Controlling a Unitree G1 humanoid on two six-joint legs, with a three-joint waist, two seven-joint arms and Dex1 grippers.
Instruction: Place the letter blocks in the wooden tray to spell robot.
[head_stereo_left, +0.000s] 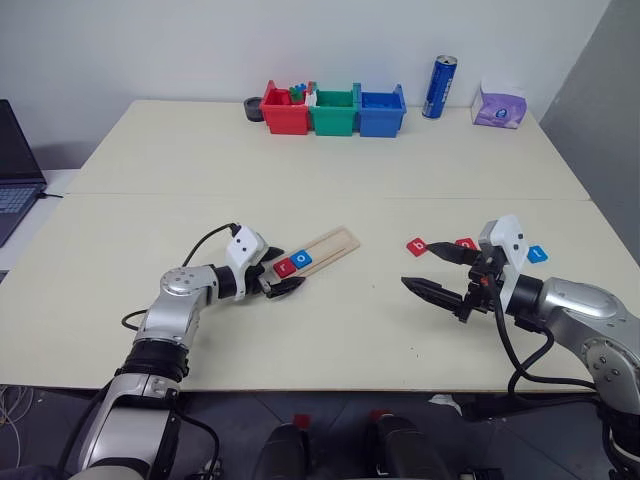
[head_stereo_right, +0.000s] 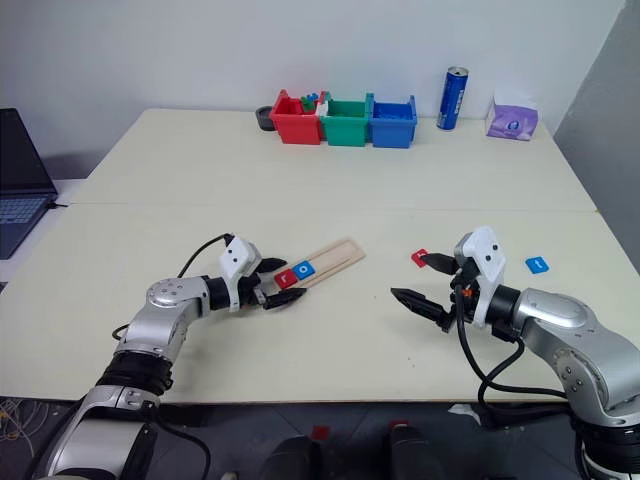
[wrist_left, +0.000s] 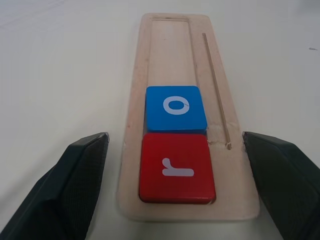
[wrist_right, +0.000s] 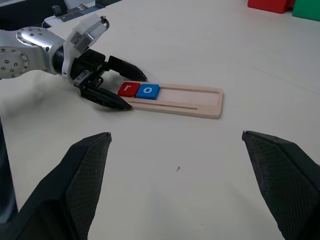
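surface: the wide cream surface (head_stereo_left: 330, 160) carries everything; the work sits in its near half.
wooden tray: the long narrow light-wood tray (head_stereo_left: 322, 249) lies slanted at about 7 o'clock from the middle of the surface, its far end pointing toward 2 o'clock.
tiles placed: a red square tile with a white "r" (wrist_left: 177, 168) sits at the tray's near end, and a blue square tile with a white "o" (wrist_left: 175, 108) touches it on the far side. Two of five letters look done, in the right order.
tray room left: the groove beyond the "o" is bare, so three places are still open.
tiles left: a red tile (head_stereo_left: 417, 245), another red tile (head_stereo_left: 466, 243) partly hidden by the right arm, and a blue tile (head_stereo_right: 537, 264) lie at about 4 o'clock, well apart from the tray. The first red tile shows a "b"; the other letters are hard to read.
left claw: the left claw (head_stereo_left: 281, 281) is spread wide and holds nothing, its fingers either side of the tray's near end.
right claw: the right claw (head_stereo_right: 422, 279) is spread wide and empty, near the loose tiles.
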